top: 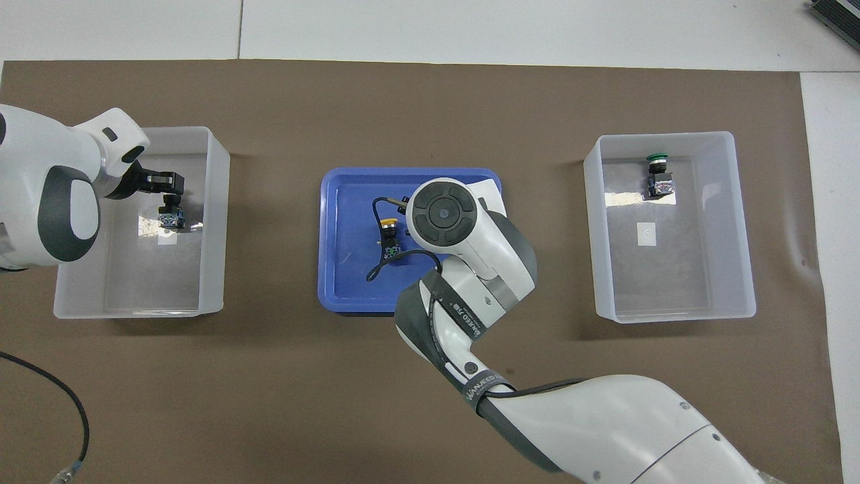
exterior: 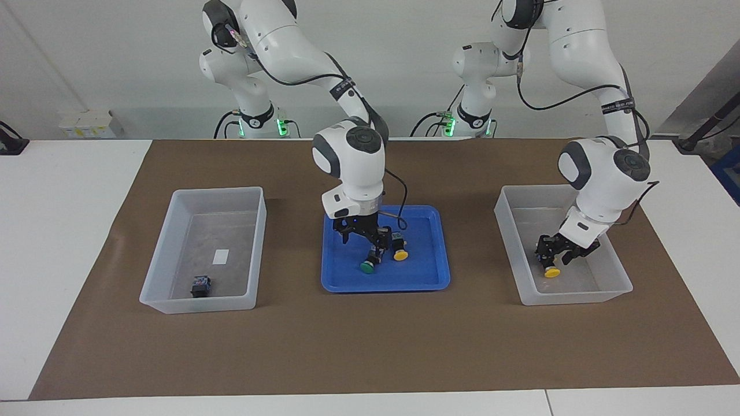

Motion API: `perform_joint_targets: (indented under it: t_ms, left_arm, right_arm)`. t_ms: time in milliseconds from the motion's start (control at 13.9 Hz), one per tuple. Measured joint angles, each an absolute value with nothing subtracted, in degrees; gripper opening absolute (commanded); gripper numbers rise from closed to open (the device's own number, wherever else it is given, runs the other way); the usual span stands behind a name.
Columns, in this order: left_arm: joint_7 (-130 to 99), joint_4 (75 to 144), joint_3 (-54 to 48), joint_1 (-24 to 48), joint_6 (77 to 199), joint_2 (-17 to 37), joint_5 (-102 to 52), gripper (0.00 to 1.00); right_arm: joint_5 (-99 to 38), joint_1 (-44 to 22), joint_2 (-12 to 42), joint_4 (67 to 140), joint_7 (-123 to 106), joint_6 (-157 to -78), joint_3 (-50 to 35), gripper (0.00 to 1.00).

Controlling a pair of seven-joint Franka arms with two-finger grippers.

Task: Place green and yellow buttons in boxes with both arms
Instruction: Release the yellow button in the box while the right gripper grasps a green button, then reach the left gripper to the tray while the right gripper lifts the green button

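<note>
My left gripper (exterior: 555,257) reaches down into the box (exterior: 572,296) at the left arm's end, open. A yellow button (exterior: 552,271) lies just under it on the box floor, also seen as the button (top: 172,218) below the left gripper (top: 166,183). My right gripper (exterior: 366,244) is open, low over the green button (exterior: 369,263) in the blue tray (exterior: 384,284). A second yellow button (exterior: 399,249) lies beside it in the tray. Overhead, the right wrist hides that green button. Another green button (top: 657,176) lies in the box (top: 739,222) at the right arm's end.
A brown mat (exterior: 370,346) covers the table's middle, with the tray between the two boxes. The right forearm (top: 470,289) crosses the tray's edge nearest the robots. A black cable (top: 60,396) hangs from the left arm, above the mat.
</note>
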State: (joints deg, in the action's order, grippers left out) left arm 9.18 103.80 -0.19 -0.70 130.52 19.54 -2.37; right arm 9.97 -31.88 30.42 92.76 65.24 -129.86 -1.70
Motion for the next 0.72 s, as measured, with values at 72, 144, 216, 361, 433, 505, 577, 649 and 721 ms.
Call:
perform_joint_targets:
  t_ms: [72,144,216,361,433,505,577,649,721]
  left_arm:
    - [9.18,101.20,-0.33,-0.04,127.94,19.56,-2.37,0.53]
    - [9.17,97.74,-0.41,0.63,124.21,19.67,-2.37,0.53]
    - [8.93,94.24,-0.44,1.36,120.36,19.76,-2.37,0.53]
    - [5.62,89.09,-0.49,3.35,114.75,19.97,-2.36,0.53]
    - [2.82,87.71,-0.53,4.78,113.39,20.15,-2.36,0.53]
    - [0.07,87.18,-0.58,6.37,112.85,20.36,-2.36,0.53]
    - [-2.97,87.10,-0.61,8.14,112.81,20.60,-2.36,0.52]
    - [-6.23,87.08,-0.66,9.78,112.91,20.88,-2.36,0.52]
    - [-9.04,87.08,-0.72,11.05,113.15,21.16,-2.36,0.52]
  right_arm:
    - [10.48,-31.91,30.78,92.73,65.24,-130.93,-1.69,1.00]
    - [10.58,-31.91,30.98,92.71,65.25,-131.60,-1.63,1.00]
    - [10.62,-31.91,31.02,92.69,65.25,-131.71,-1.61,1.00]
    - [10.64,-31.96,31.10,92.68,65.24,-131.71,-1.66,1.00]
    - [10.64,-32.12,31.34,92.68,65.24,-131.81,-1.68,1.00]
    - [10.64,-32.36,31.62,92.68,65.24,-132.09,-1.68,0.97]
    - [10.64,-32.58,31.90,92.69,65.24,-132.53,-1.68,0.91]
    - [10.65,-32.72,32.16,92.72,65.24,-132.94,-1.68,0.86]
    - [10.66,-32.75,32.33,92.81,65.24,-133.36,-1.68,0.82]
